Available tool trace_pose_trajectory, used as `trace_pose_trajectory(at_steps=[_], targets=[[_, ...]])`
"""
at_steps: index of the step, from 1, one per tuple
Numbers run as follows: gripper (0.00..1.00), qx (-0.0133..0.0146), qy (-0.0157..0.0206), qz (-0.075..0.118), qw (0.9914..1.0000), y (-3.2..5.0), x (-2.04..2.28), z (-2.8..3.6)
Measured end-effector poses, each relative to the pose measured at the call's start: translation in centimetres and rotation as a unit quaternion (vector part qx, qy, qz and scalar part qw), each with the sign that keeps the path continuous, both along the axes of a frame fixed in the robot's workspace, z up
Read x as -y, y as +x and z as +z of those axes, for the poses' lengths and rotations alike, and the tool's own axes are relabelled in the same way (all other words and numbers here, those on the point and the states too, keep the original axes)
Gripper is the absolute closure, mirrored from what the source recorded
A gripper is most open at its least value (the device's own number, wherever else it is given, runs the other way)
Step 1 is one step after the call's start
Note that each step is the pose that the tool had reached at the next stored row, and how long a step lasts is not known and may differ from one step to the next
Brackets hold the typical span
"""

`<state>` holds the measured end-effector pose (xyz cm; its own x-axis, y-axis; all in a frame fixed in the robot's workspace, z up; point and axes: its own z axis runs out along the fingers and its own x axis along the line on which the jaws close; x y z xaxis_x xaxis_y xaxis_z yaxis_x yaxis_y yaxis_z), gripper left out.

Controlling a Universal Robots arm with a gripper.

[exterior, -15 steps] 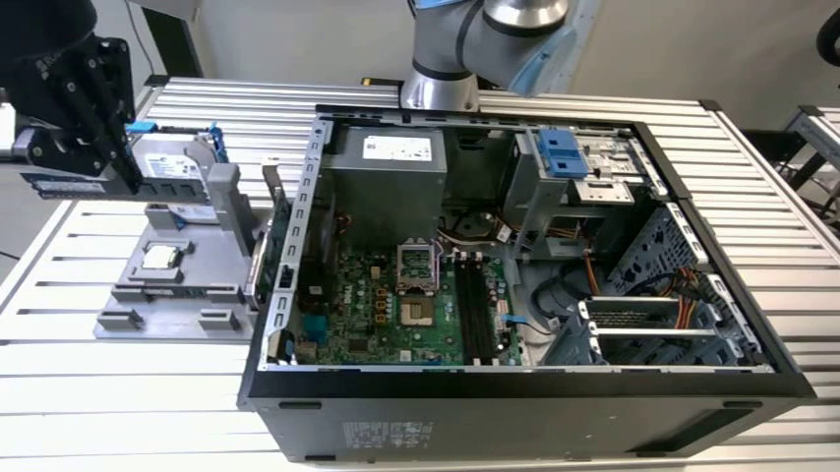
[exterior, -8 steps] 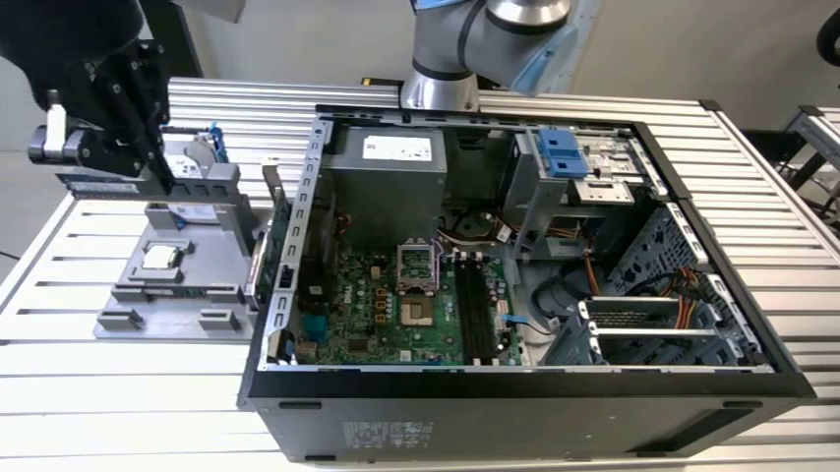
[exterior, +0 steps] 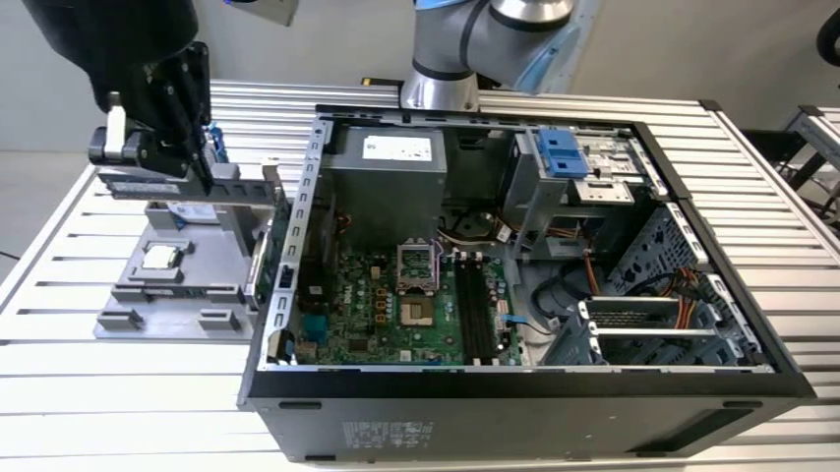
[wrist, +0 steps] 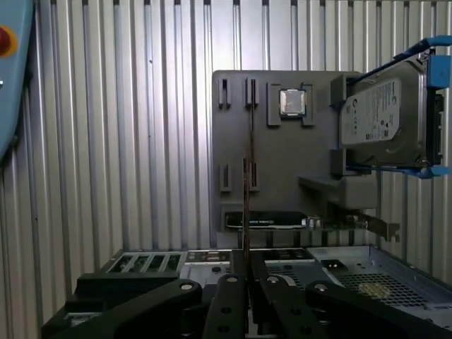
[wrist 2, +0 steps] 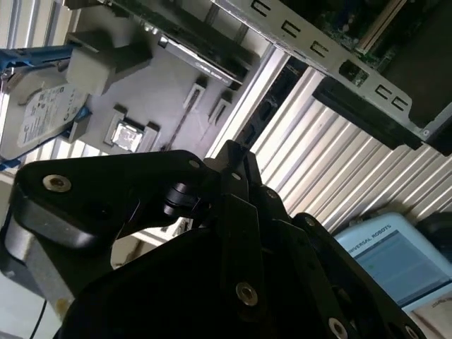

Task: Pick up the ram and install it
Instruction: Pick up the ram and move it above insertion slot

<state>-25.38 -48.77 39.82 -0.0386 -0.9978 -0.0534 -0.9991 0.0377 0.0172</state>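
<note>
The claw [wrist: 247,272] is nearly closed. Its two black metal fingers pinch the ram [wrist: 246,212] near its middle. The ram is a flat, very thin stick, seen edge-on like a dark line. It sits over the narrow slots of the gray plastic tray [wrist: 282,176]; I cannot tell if it touches them. A small shiny square chip [wrist: 292,102] lies in the tray. A silver hard drive [wrist: 381,120] with blue brackets stands at the tray's edge.

The table [wrist: 106,141] is ribbed metal. In the exterior view, the open computer case [exterior: 282,265] stands just beside the tray, on the exterior view's right. Its thin metal wall rises between the tray and the green motherboard [exterior: 381,315], where long black slots [exterior: 475,310] lie open from above.
</note>
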Motion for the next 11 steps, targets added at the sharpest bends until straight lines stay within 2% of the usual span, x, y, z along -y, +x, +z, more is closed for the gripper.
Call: trace_pose_trajectory(at_steps=[11], targets=[[1.0, -0.0041, 0.0, 0.0, 0.99999, 3.13, 0.0, 0.0]])
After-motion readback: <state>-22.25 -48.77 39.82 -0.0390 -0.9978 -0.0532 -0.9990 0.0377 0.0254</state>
